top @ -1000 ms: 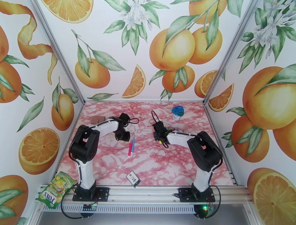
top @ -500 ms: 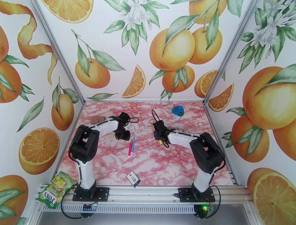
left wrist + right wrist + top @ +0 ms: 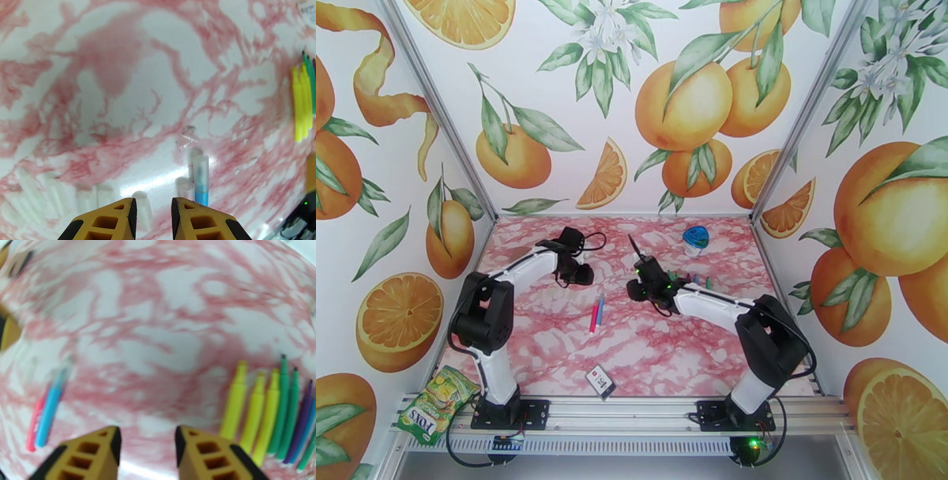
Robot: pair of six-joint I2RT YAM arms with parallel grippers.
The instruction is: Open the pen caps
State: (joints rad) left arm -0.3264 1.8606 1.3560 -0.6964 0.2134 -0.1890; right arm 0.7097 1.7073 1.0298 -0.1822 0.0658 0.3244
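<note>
A pink and a blue pen lie side by side mid-table, between my two grippers. In the left wrist view the blue pen carries a clear cap, and several loose clear pen caps lie on the table to its left. My left gripper hovers low over them, its jaws a narrow gap apart with nothing clamped. A row of yellow pens, green pens and purple ones lies at the right. My right gripper hangs open and holds nothing, between that row and the pink and blue pens.
A round blue-lidded clear container stands at the back right. A small card lies near the front edge, and a candy packet sits on the rail at front left. Printed walls close in the table on three sides.
My right gripper has swung left toward the table's middle and opened wider. My left gripper has drawn back and a little left, away from the pink and blue pens.
</note>
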